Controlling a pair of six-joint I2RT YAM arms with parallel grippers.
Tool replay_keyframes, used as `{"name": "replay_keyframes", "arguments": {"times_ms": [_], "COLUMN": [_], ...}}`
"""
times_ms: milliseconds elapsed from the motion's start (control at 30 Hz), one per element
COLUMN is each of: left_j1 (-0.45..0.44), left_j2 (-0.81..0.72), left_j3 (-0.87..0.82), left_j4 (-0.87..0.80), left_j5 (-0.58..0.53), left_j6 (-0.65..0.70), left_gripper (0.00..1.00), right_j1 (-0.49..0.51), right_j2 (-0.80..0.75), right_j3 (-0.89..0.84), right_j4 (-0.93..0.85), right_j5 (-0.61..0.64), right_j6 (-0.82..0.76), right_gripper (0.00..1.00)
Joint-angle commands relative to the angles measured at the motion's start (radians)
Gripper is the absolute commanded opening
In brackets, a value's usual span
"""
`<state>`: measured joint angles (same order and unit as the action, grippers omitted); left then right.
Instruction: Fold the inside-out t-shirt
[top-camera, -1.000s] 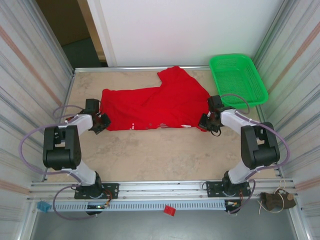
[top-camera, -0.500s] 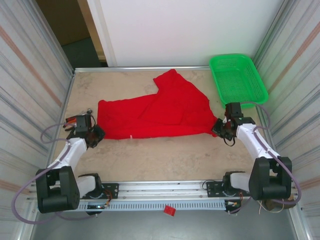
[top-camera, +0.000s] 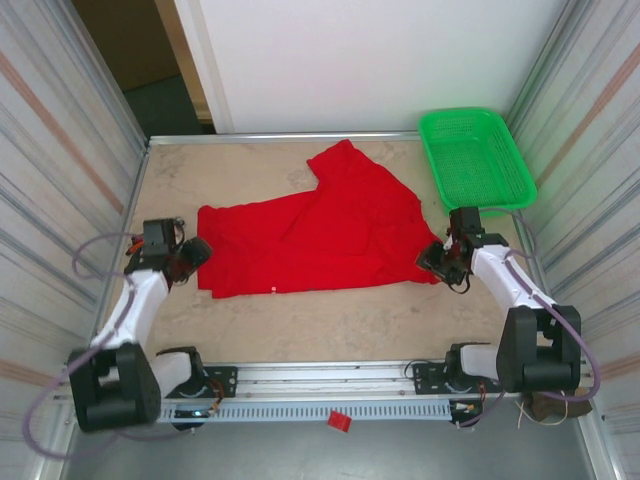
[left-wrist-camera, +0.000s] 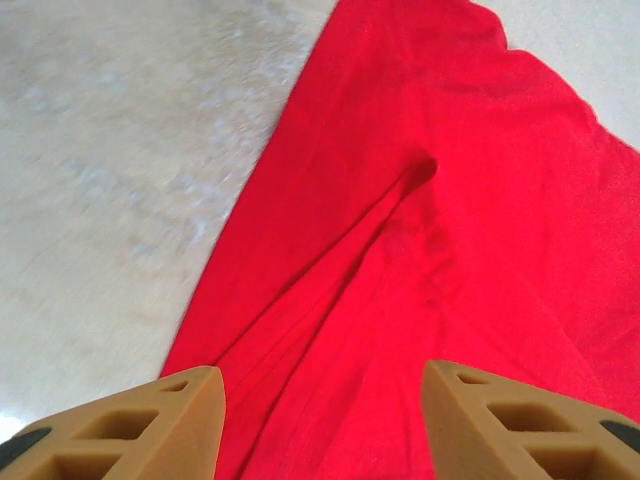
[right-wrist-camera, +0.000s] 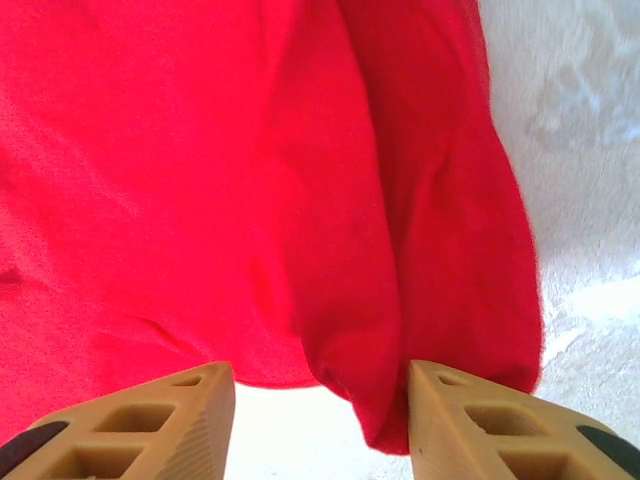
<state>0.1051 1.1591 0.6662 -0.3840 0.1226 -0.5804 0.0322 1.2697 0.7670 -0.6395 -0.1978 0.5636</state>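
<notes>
**Left.** The left gripper (top-camera: 193, 256) sits at the left end of the inside-out t-shirt (top-camera: 320, 235), low over the surface (top-camera: 330, 320). In the left wrist view its two tan fingers (left-wrist-camera: 150, 425) stand apart and grasp nothing. Red cloth lies spread between and beyond them. This view adds one long crease running away from the camera, and bare surface to the left of the cloth edge.

**Centre.** One t-shirt lies flat on the middle of the surface, toward the far side, with its long axis left to right. One flap points to the far edge. The upper face is plain red. The top view shows one white speck (top-camera: 272, 291) on the near hem, too small to read.

**Right.** The right gripper (top-camera: 435, 262) sits at the right near corner of the shirt. In the right wrist view its two tan fingers (right-wrist-camera: 480, 425) stand apart and grasp nothing. A rounded fold of cloth lies just ahead of them, with pale surface to its right. One green mesh basket (top-camera: 462, 113) stands at the far right corner, near the shirt's right edge.
</notes>
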Motion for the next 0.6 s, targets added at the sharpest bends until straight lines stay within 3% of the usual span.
{"name": "replay_keyframes", "arguments": {"times_ms": [0,233,567], "left_j1": [-0.04,-0.134,-0.173], "left_j2": [0.192,0.479,0.591], "left_j3": [0.118,0.328,0.383], "left_j4": [0.059,0.067,0.022], "left_j5": [0.045,0.022,-0.107], "left_j6": [0.125,0.165,0.125], "left_gripper": [0.54,0.54,0.54], "right_j1": [-0.007,-0.042,-0.049], "right_j2": [0.022,0.132,0.169], "right_j3": [0.098,0.182,0.211], "right_j4": [-0.019,0.016,0.041], "right_j5": [0.052,0.046,0.021], "right_j6": [-0.044,-0.059,-0.048], "right_gripper": [0.48,0.5,0.5]}}
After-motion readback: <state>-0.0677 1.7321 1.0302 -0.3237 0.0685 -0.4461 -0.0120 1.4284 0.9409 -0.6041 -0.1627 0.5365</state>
